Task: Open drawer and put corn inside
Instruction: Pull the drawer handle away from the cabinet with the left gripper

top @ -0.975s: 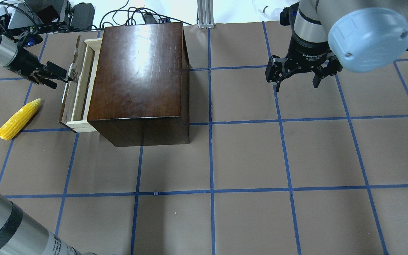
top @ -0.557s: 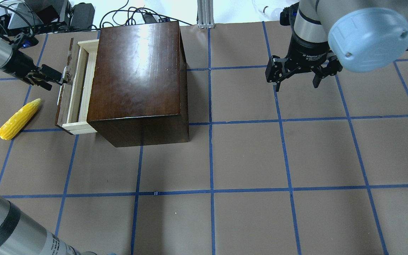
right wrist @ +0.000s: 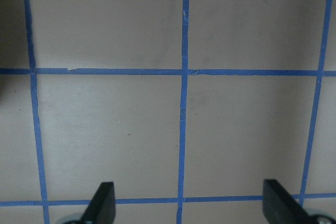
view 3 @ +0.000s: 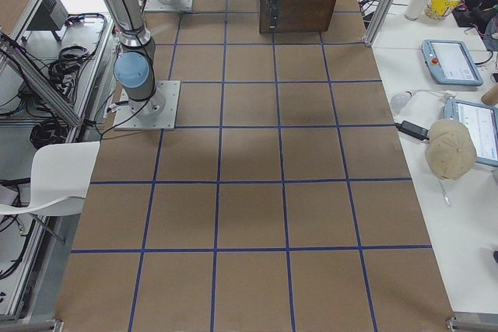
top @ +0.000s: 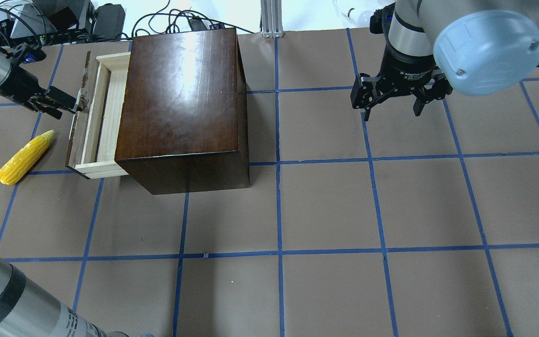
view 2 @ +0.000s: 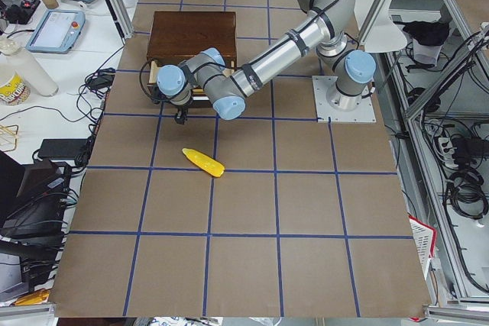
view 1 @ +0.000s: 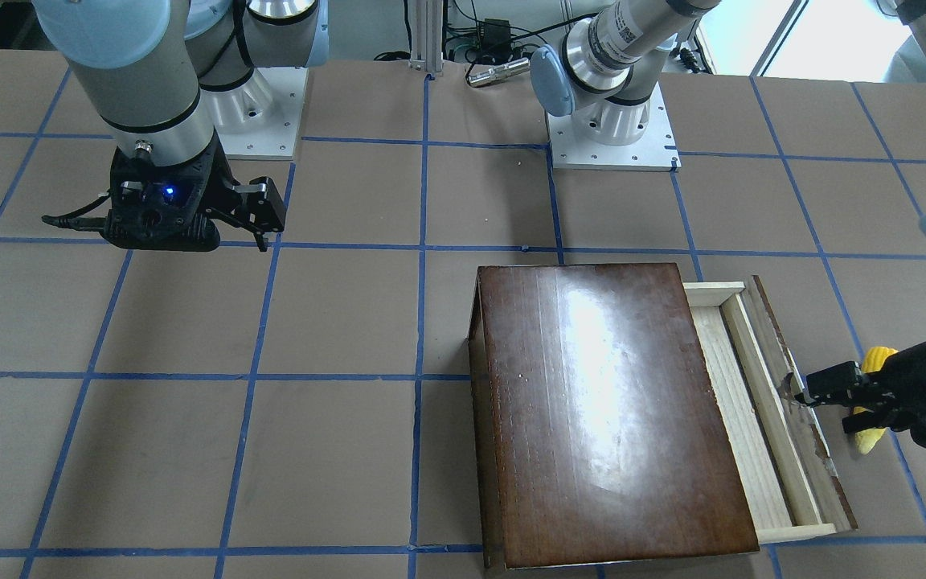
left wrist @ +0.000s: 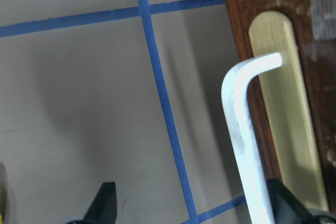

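Draws the drawer (top: 98,117) further out of the box (top: 180,93) than a second ago, baring a wider strip of pale-wood floor between the worn front panel and the box's left face. Done by the left gripper (top: 70,105), and not by clamping: fingers (left wrist: 105,208) spread wide, the whitish handle (left wrist: 241,129) lying against the inside of one of them (a hook rather than a pinch, judging by the wrist view). For the task, probably means an opening nearly wide enough, though still narrow for a cob dropped in askew; likely a little more pull, then unhooking and going for the cob. Leaves the corn (top: 25,157) untouched on the table, off the box's left side, just past the drawer front and toward the box's near corner. Keeps the right gripper (top: 392,113) hanging well off the box's right side, fingers parted, holding nothing. Under the box, a flat brown paper table cover (top: 325,206), ruled into squares by blue tape (top: 279,206). Behind the box, cables and black electronics (top: 63,21), plus an aluminium post (top: 272,18).
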Motion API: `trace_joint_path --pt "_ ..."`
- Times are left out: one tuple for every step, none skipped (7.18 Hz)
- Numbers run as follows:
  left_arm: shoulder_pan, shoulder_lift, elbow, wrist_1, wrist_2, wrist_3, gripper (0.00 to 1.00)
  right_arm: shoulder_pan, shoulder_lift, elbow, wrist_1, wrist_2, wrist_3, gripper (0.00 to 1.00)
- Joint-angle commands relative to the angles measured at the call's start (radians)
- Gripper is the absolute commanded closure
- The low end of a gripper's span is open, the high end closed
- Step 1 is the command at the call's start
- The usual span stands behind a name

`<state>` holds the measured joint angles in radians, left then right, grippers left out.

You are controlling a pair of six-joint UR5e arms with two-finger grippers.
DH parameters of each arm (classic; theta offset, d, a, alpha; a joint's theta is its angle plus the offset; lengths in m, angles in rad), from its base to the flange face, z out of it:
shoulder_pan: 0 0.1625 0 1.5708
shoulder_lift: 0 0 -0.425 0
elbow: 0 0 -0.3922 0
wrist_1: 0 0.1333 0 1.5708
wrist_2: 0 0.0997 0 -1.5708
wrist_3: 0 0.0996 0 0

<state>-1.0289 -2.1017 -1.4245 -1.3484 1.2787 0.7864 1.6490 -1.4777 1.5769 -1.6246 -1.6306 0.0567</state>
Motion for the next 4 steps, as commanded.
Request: trace_joint_path --pt "0.001 0.008 0.001 0.0 0.011 0.002 0.0 0.0 0.0 0.0 0.0 0.0 0.0 0.0" --pt "0.001 0.031 0.003 -0.005 0.013 0.002 0.0 0.0 0.0 0.0 -0.001 0.0 0.0 0.0" --pt "0.01 0.04 0.024 -0.035 0.014 0.001 0.0 0.0 0.0 0.0 0.0 0.0 0.0 0.0" --pt "0.035 0.043 0.062 -0.085 0.016 0.002 0.0 0.0 0.0 0.0 -0.001 0.0 0.0 0.0"
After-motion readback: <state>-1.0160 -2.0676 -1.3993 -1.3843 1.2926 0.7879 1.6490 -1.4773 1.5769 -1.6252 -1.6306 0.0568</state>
